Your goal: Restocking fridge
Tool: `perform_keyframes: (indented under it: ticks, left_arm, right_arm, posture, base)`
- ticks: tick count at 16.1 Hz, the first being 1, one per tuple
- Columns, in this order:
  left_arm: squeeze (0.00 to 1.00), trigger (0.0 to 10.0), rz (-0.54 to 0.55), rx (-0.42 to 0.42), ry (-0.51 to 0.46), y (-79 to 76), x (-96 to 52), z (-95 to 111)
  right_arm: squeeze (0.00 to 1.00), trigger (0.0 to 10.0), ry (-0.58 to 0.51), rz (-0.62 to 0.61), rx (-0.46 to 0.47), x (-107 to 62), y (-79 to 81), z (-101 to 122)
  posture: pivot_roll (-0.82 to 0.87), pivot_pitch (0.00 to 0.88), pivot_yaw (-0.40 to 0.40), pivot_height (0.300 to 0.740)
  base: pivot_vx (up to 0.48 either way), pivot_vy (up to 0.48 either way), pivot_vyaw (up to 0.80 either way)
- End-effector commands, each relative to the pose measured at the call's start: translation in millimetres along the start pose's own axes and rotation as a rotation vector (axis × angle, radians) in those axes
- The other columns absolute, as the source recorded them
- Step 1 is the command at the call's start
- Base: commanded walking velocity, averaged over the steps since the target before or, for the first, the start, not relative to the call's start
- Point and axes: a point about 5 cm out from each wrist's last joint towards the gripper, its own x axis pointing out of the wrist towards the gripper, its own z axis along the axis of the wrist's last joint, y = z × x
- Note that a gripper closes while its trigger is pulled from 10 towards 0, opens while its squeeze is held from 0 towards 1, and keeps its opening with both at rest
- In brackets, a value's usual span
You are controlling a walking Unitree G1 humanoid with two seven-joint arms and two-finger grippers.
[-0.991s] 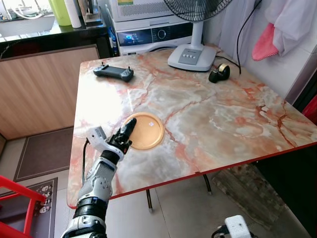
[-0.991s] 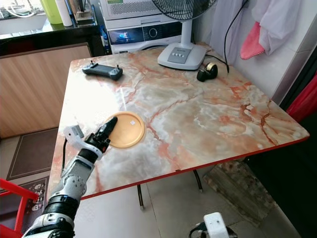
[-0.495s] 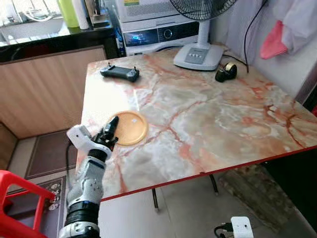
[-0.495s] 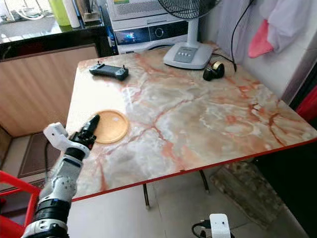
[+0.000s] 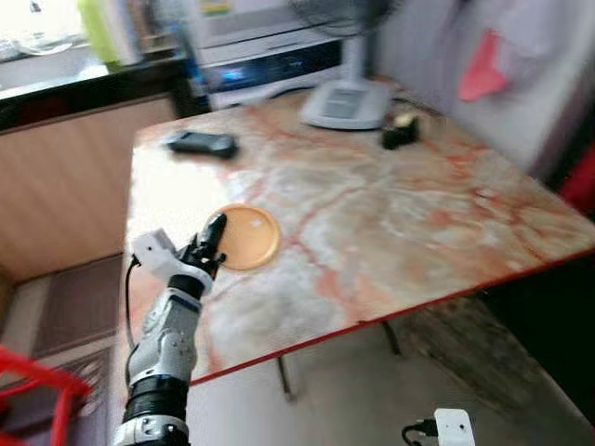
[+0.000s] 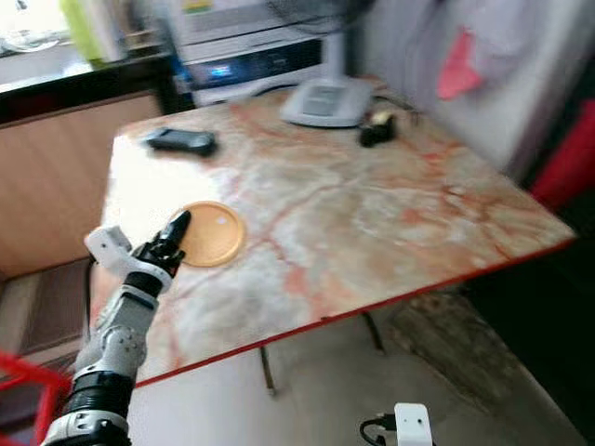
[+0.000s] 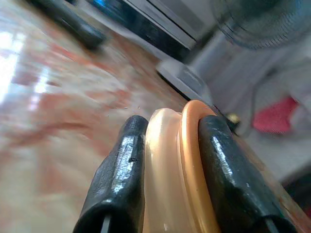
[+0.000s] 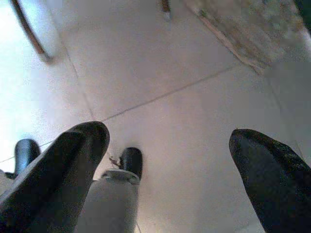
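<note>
The left hand (image 5: 213, 234) still grips the plate (image 5: 246, 236).

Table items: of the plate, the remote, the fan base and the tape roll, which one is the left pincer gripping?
The orange plate, near the table's front-left corner. The left pincer clamps its rim; the others sit untouched at the far side.

Both head views are smeared with motion blur, worst toward the far edges. Daylight glares white off the marble table (image 5: 177, 200). The left wrist view's background is soft, and the right wrist view's floor (image 8: 160, 68) is bright.
</note>
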Motion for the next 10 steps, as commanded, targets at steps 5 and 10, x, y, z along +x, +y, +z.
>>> perform_keyframes:
  ticks: [5, 10]
  left_arm:
    - [0.00, 10.0, -0.002, 0.116, 0.023, -0.4, -3.3, -1]
    - [0.00, 10.0, -0.013, 0.168, 0.053, -1.2, -9.9, -7]
  right_arm:
    - [0.00, 10.0, 0.023, 0.000, -0.001, -0.7, 1.3, -5]
    - [0.00, 10.0, 0.027, 0.004, 0.003, -1.1, 3.5, -7]
  posture:
    - [0.03, 0.000, 0.093, 0.740]
    - [0.01, 0.000, 0.115, 0.740]
  base:
    - [0.000, 0.000, -0.80]
    - [0.000, 0.000, -0.80]
